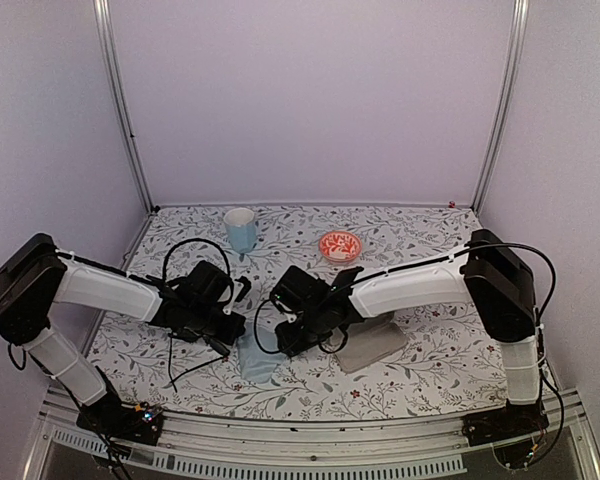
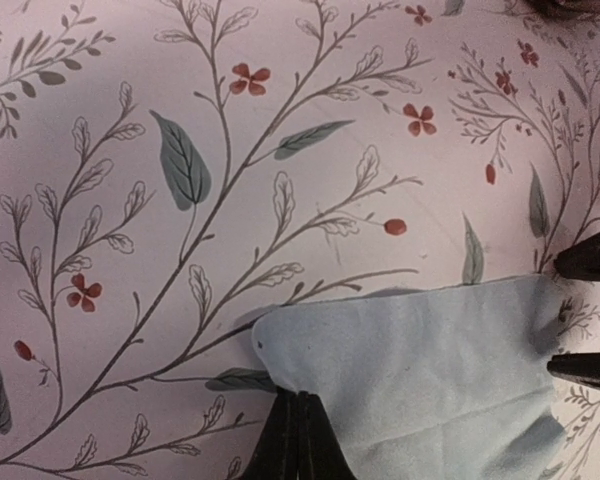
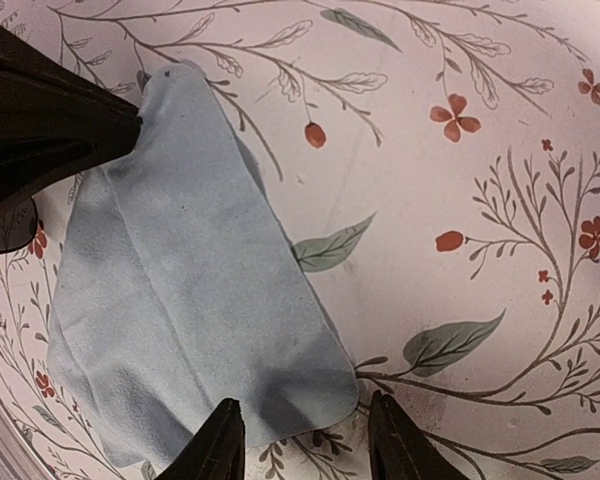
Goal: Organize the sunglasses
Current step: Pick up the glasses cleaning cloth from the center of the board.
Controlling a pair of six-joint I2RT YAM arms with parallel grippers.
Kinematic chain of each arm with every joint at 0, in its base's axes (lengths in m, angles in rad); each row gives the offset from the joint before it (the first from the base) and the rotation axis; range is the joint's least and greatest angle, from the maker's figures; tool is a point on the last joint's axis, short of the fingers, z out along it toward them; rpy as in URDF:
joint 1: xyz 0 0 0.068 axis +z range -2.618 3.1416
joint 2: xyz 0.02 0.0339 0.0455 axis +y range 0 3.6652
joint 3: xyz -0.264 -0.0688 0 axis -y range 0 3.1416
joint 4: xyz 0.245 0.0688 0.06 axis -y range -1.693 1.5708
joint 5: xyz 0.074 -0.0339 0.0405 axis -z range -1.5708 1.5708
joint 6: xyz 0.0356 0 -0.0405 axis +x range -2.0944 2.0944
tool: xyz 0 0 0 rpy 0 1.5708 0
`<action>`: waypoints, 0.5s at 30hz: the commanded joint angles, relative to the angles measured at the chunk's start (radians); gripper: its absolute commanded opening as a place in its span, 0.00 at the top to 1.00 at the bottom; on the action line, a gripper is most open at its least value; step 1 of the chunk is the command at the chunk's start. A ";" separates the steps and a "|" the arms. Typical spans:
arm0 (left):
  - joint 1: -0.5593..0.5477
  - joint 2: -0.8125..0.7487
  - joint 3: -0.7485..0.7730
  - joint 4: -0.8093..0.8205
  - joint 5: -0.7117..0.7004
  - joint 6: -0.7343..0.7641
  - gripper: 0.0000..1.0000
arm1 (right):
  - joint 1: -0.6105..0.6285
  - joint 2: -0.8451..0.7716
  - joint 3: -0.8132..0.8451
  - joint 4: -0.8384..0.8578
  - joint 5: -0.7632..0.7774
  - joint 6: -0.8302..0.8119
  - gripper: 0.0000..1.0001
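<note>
A pair of dark sunglasses shows partly under my left gripper in the top view. A light blue cloth [image 1: 256, 362] lies flat on the flowered tablecloth between the two arms. My left gripper [image 1: 232, 340] is shut, pinching one corner of the cloth [image 2: 430, 370] at its fingertips [image 2: 298, 425]. My right gripper [image 1: 286, 338] is open, its fingers [image 3: 218, 445] straddling the opposite rounded corner of the cloth [image 3: 180, 280] just above the table. The left gripper shows dark at the upper left of the right wrist view [image 3: 40, 120].
A grey flat pouch [image 1: 372, 343] lies under the right forearm. A pale blue cup [image 1: 240, 228] and a small red patterned bowl [image 1: 340, 245] stand at the back. Black cables [image 1: 185, 372] loop beside the left arm.
</note>
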 commanded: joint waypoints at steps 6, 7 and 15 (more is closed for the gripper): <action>0.011 -0.006 -0.009 0.026 0.018 0.008 1.00 | 0.016 0.046 0.035 -0.011 0.009 0.000 0.65; 0.012 -0.006 -0.009 0.027 0.022 0.008 1.00 | 0.016 0.046 0.034 -0.011 0.012 0.000 0.67; 0.011 0.001 -0.002 0.043 0.047 0.005 1.00 | 0.017 0.024 0.039 -0.011 0.049 -0.001 0.84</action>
